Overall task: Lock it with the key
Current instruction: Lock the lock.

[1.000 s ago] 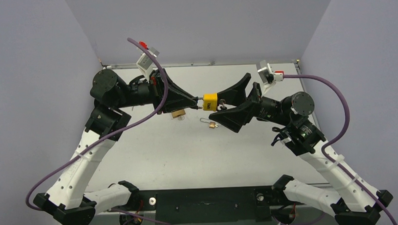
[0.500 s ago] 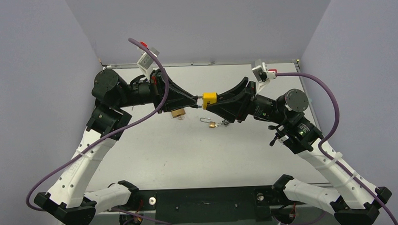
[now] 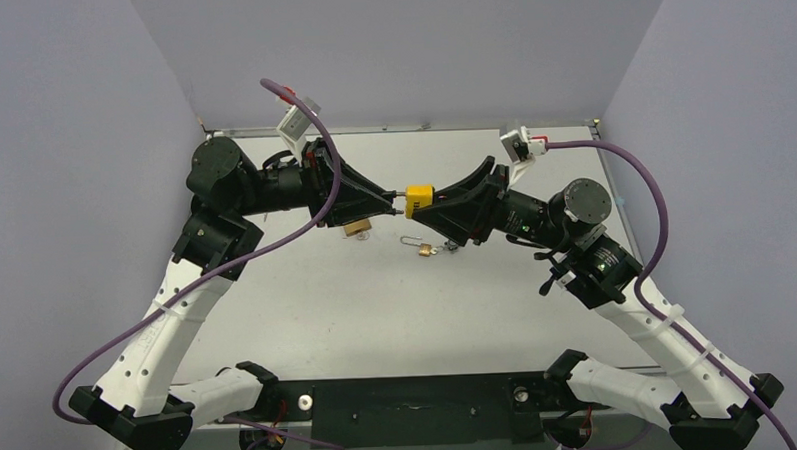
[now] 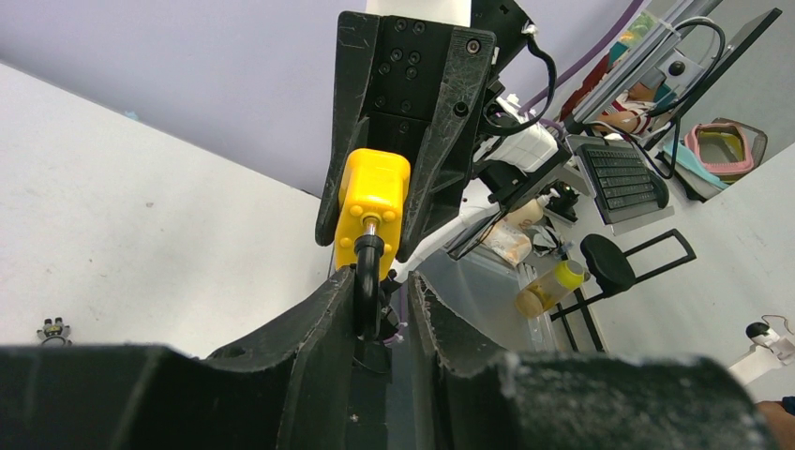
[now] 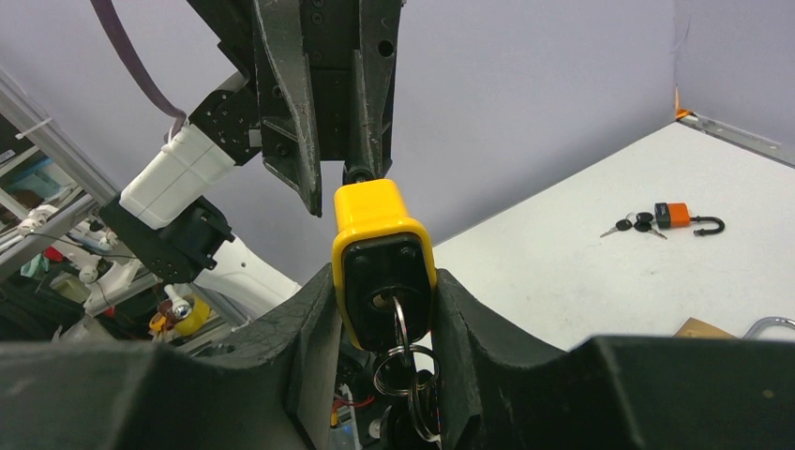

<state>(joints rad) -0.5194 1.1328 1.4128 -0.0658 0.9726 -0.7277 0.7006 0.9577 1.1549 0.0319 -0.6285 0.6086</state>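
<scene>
Yellow padlock midair, body clamped between right gripper fingers, key in keyhole on its wrist side. Shackle inside narrow left gripper; grip unclear. Judged midway: key inserted; shackle seating untellable, key turn likely remains.

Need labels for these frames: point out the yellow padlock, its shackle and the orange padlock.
yellow padlock (image 5: 373,211), right wrist view, yellow top of its body.
shackle (image 4: 365,267), left wrist view, its black bend below the body.
orange padlock (image 5: 671,215), right wrist view, its orange body.
</scene>
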